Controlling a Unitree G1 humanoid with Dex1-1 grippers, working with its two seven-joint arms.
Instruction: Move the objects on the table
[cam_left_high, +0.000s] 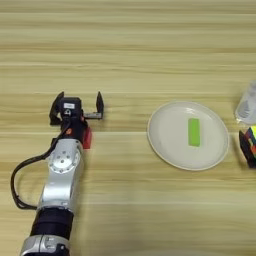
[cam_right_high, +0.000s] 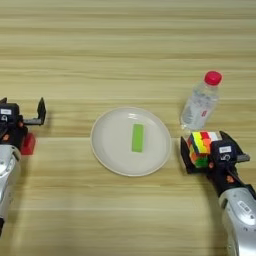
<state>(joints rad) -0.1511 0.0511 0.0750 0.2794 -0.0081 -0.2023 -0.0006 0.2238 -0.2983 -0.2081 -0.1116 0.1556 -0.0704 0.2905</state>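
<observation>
Toward the left edge of the table (cam_left_high: 150, 50), the left gripper (cam_left_high: 76, 107) hovers low with its two black fingers (cam_left_high: 100, 104) spread wide and nothing between them. The red block (cam_left_high: 87, 138) lies just nearer the near edge than those fingers, tucked against the wrist housing and largely hidden by it — so it sits behind the open fingers, not between them. It looks small, rigid and light; by its look the surest hold would be across two opposite flat sides, though which sides are free cannot be told here. Near the middle of the table stands the round white plate (cam_right_high: 107, 150), and on it, slightly right of its centre, lies the green block (cam_right_high: 137, 137) flat, its long axis running from the far edge toward the near edge. Being thin and stiff on a smooth glazed surface, it is likely to slide rather than lift; fingers would best close across its narrow width. No fingers are near it. Toward the right edge, a clear bottle (cam_right_high: 200, 105) with a red cap stands upright just beyond the plate's rim. Nearer the near edge, the right gripper (cam_right_high: 209, 150) has its fingers on the left and right flanks of the multicoloured cube (cam_right_high: 202, 145) — a hard, light body with flat faces that should seat squarely, though its smooth stickers may slip.
</observation>
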